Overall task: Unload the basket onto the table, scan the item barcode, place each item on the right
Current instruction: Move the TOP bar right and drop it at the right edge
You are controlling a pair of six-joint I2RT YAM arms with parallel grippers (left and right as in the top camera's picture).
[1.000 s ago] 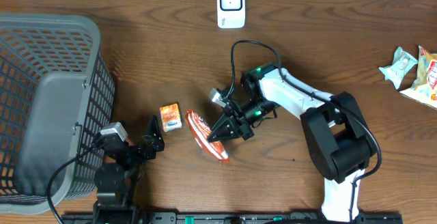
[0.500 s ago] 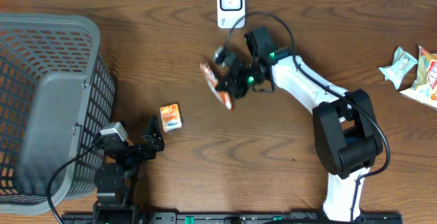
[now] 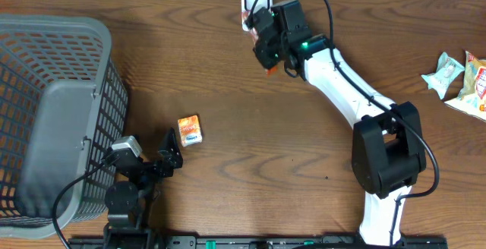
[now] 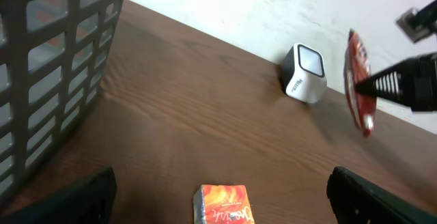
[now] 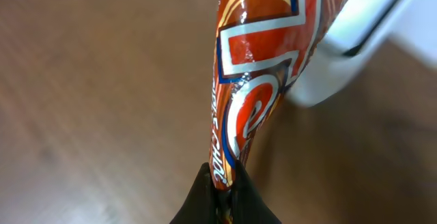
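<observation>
I am watching the right hand (image 5: 222, 183) pinching the lower edge of the red and orange snack packet (image 5: 259, 80), its fingertips pressed together on the wrapper's seam. It is holding the packet up off the tabletop (image 3: 250, 165), edge-on and roughly upright. In the right wrist view the packet is standing just in front of the white scanner (image 5: 348, 53), with part of the scanner's body showing behind the packet's top. From the left wrist view the packet is hanging just to the right of the scanner, near it but apart, and I cannot tell whether any barcode is facing the scanner window. Overhead, the right arm is reaching to the scanner at the far edge of the tabletop and covering part of it. My left hand (image 3: 159, 158) is sitting well away from the scanner, near the front edge and to its left, with its fingers (image 4: 75, 197) spread wide apart and gripping nothing. A small orange box (image 3: 190, 130) is lying flat between the left hand and the scanner, just beyond the open fingers. The grey mesh basket (image 3: 53, 112) is standing far to the scanner's left, and a few snack bags (image 3: 463, 78) are lying far to its right.
</observation>
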